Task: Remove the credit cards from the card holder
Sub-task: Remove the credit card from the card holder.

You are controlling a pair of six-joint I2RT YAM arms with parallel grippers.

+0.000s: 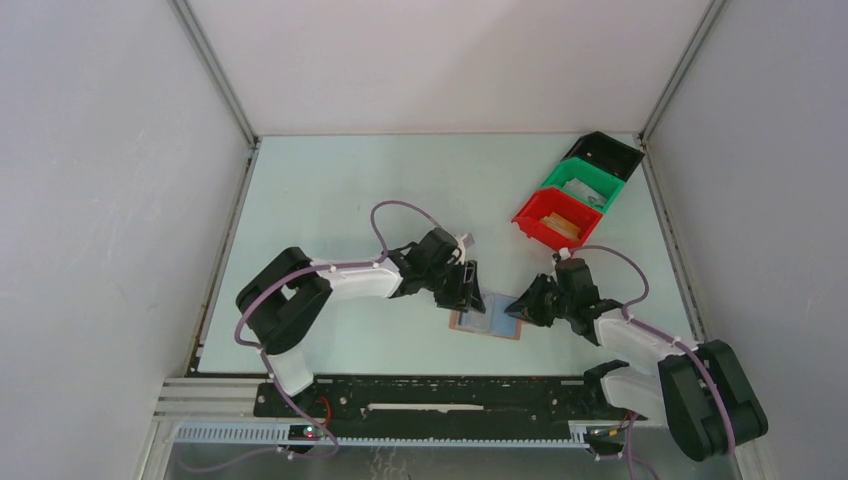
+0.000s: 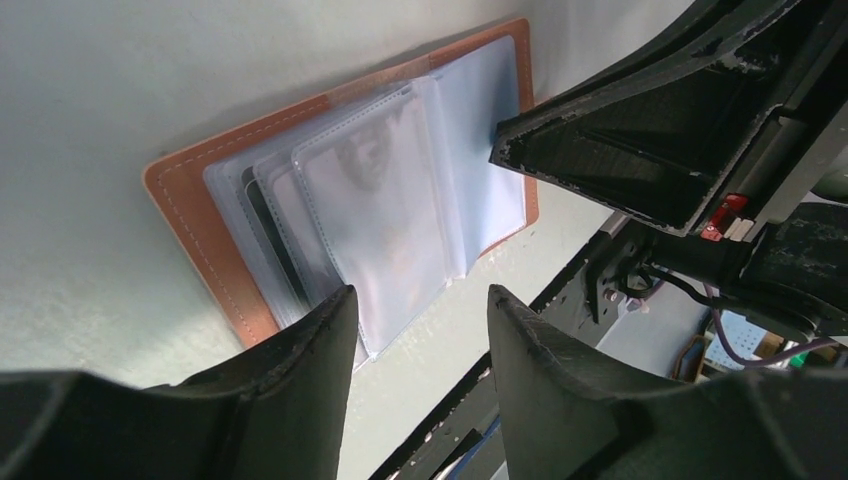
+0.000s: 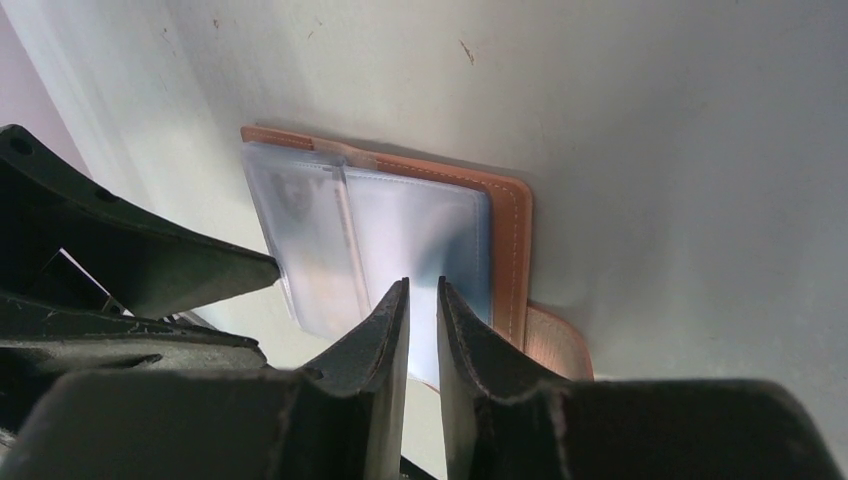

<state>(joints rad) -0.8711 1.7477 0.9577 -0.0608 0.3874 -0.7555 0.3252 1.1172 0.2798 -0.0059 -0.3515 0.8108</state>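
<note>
The pale green desk [image 1: 350,200] carries everything. My left arm [image 1: 350,282] reaches in from 9 o'clock and my right arm [image 1: 630,335] from 3 o'clock. They meet low on the desk, around 6 o'clock. The row of red, green and black plastic bins [image 1: 556,178] sits well apart at 1 o'clock.

The small brown leather card holder [image 1: 488,320] lies open and flat between the two wrists. Its clear plastic sleeves [image 2: 390,200] are fanned upward and its short brown strap tab [image 3: 558,345] pokes out at 5 o'clock in the right wrist view. The credit cards [image 2: 268,232] are not out yet. I make out a dark one through the hazy sleeves, and the others are too blurred to tell.

The left jaws stand wide open and hold nothing, hanging over the sleeves' near edge. The right jaws are nearly closed, with only a sliver between them, over the outer sleeve page. I cannot tell whether they pinch that page or merely rest on it.

My main worry is that the left jaws close on a floppy sleeve rather than a card, so the whole holder lifts or drags. If the right jaws aren't really pinning it, that gets more likely. The two wrists are also crowded together, so a careless approach could knock one into the other. And a glossy card may slip out of a shallow pinch.
</note>
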